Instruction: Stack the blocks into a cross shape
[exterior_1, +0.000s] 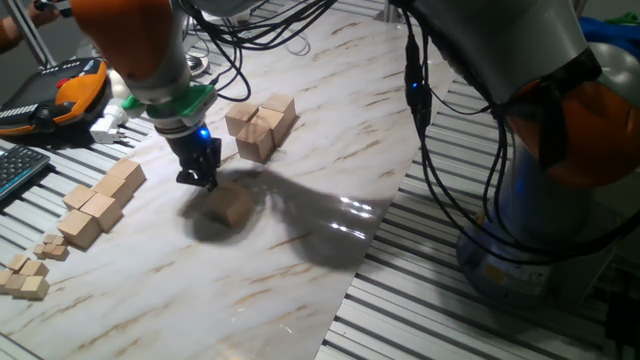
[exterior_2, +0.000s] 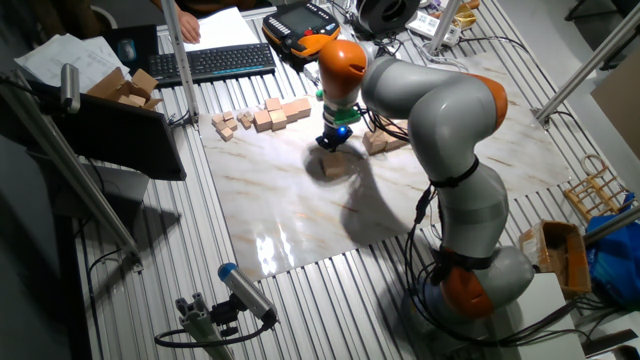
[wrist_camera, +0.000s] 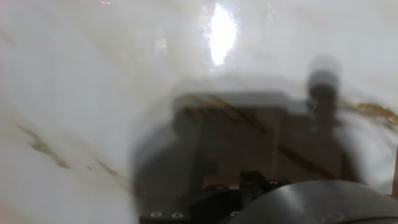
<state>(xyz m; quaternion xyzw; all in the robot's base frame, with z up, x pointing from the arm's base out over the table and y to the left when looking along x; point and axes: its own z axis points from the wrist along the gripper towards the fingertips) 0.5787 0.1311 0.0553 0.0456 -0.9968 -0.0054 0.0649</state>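
**End effector beside a lone block**

The end effector (exterior_1: 197, 180) hangs low over the marbled tabletop (exterior_1: 330, 120), just beside a single block (exterior_1: 232, 206) that lies apart from the others. Whether its fingers are apart or together cannot be told; the hand view is blurred. A cluster of blocks (exterior_1: 262, 124) sits farther back. A joined row of cubes (exterior_1: 100, 202) lies at the tabletop's edge.

Keyboard (exterior_2: 212, 62), orange pendant (exterior_1: 70, 88), joined cubes (exterior_1: 100, 203).

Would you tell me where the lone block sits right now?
In one fixed view, the lone block lies mid-table on the marble board, just below the gripper.
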